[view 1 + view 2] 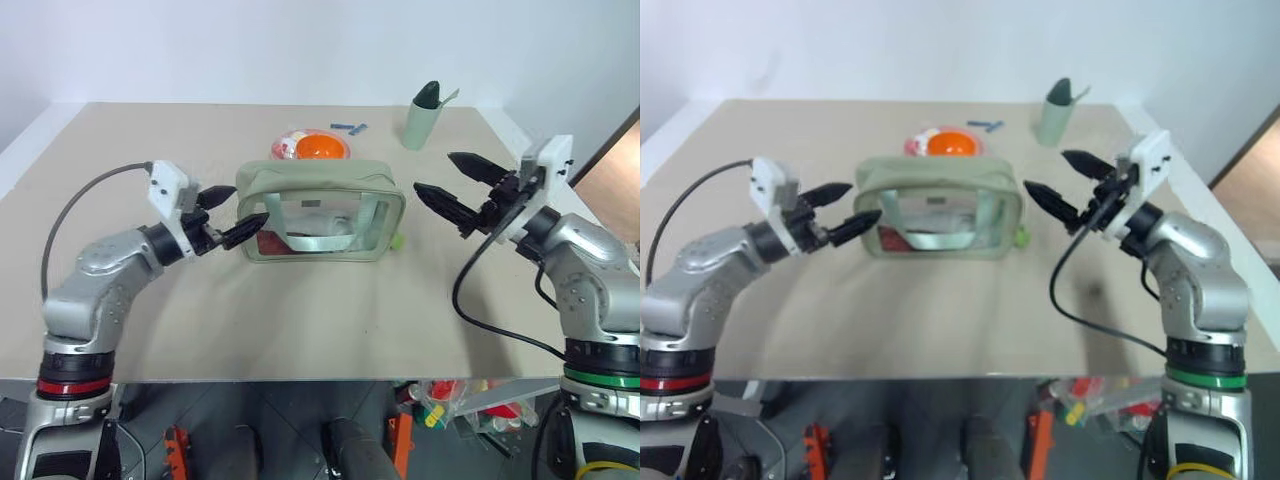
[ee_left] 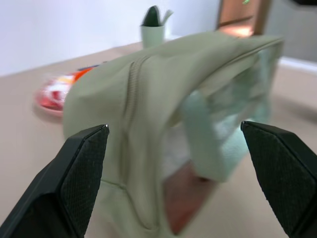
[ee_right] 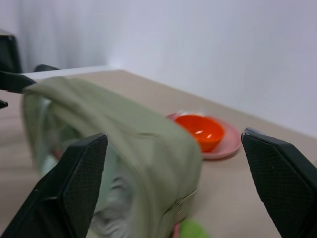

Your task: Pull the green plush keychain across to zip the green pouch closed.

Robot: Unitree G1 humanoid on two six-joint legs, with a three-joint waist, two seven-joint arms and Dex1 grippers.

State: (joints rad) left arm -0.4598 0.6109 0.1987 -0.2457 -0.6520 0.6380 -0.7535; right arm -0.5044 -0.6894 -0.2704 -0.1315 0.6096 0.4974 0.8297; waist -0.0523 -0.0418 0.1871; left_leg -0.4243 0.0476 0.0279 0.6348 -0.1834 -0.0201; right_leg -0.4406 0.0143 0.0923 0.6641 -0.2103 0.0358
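Note:
The green pouch (image 1: 322, 190) stands in the middle of the table, its clear window facing me with a pale green strap across it. The green plush keychain (image 1: 397, 241) lies on the table at the pouch's lower right corner; it also peeks in low in the right wrist view as the green plush keychain (image 3: 190, 230). My left gripper (image 1: 250, 204) is open at the pouch's left end, its lower fingertip just at the fabric. My right gripper (image 1: 433, 171) is open, raised a little to the right of the pouch and clear of it, holding nothing.
Behind the pouch an orange bowl (image 1: 320, 148) sits on a pink plate. A pale green cup (image 1: 424, 118) stands at the back right, with small blue bits (image 1: 350, 128) beside it. The table's front edge (image 1: 300, 378) runs close below my arms.

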